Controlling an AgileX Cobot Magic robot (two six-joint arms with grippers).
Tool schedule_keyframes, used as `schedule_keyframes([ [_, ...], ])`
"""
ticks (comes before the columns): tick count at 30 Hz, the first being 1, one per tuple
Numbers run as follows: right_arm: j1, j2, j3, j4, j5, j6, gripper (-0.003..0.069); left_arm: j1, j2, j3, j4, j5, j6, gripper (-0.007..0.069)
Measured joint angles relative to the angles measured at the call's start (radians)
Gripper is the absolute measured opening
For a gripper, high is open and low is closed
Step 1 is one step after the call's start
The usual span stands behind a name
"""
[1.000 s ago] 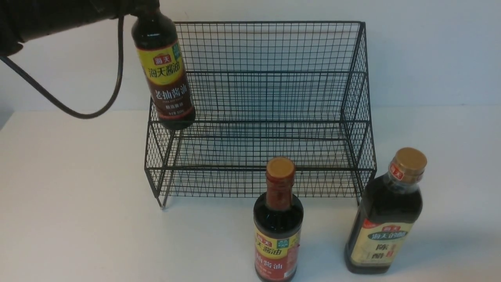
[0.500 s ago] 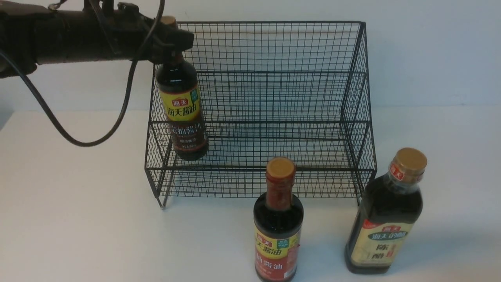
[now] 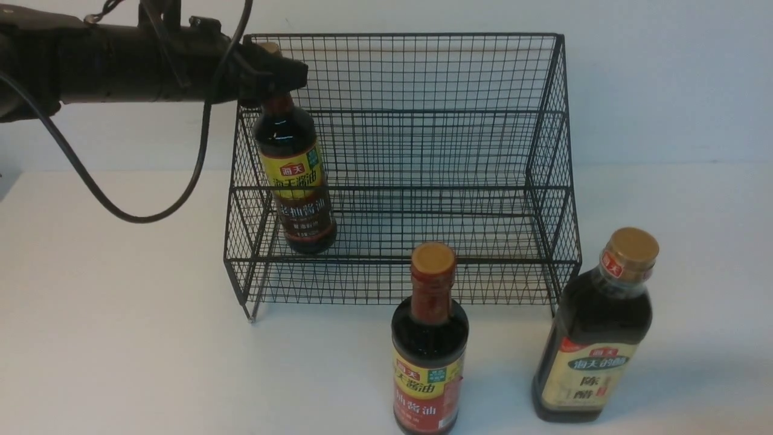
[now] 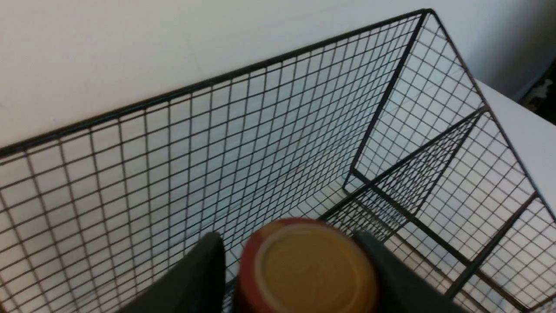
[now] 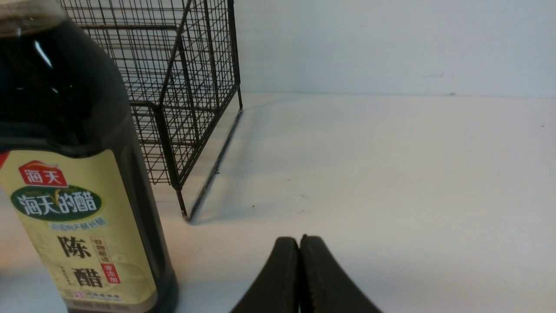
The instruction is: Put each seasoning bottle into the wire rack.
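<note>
The black wire rack [image 3: 398,261] stands at the back middle of the white table. My left gripper [image 3: 275,72] is shut on the red neck of a slim seasoning bottle [image 3: 296,181], whose base sits at the left end of the rack's lower tier. In the left wrist view its gold cap [image 4: 310,269] lies between my fingers [image 4: 204,269], above the rack mesh [image 4: 217,80]. A second slim bottle [image 3: 429,362] stands in front of the rack. The bigger squarish bottle [image 3: 595,344] stands at the right front. My right gripper [image 5: 299,239] is shut and empty, nearer the front than that bottle [image 5: 78,195].
A black cable [image 3: 151,211] hangs from the left arm, left of the rack. The rack's right corner leg [image 5: 184,215] stands well beyond the right gripper, to its left. A pale wall runs behind the table.
My left gripper has carried the slim bottle down and to the right, from above the rack's left rim into the lower tier. The other two bottles have not moved.
</note>
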Motion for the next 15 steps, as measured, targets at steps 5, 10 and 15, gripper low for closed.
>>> schedule_keyframes([
  [5,0.0,0.0,0.0,0.0,0.0,0.0,-0.0015,0.0,-0.009,-0.001,0.042,0.018,-0.029,0.0479],
  [10,0.0,0.0,0.0,0.0,0.0,0.0,-0.0015,0.026,-0.074,-0.001,0.071,0.026,-0.044,0.0552],
  [15,0.0,0.0,0.0,0.0,0.0,0.0,-0.0015,0.083,-0.169,-0.001,0.075,0.032,-0.094,0.0554],
])
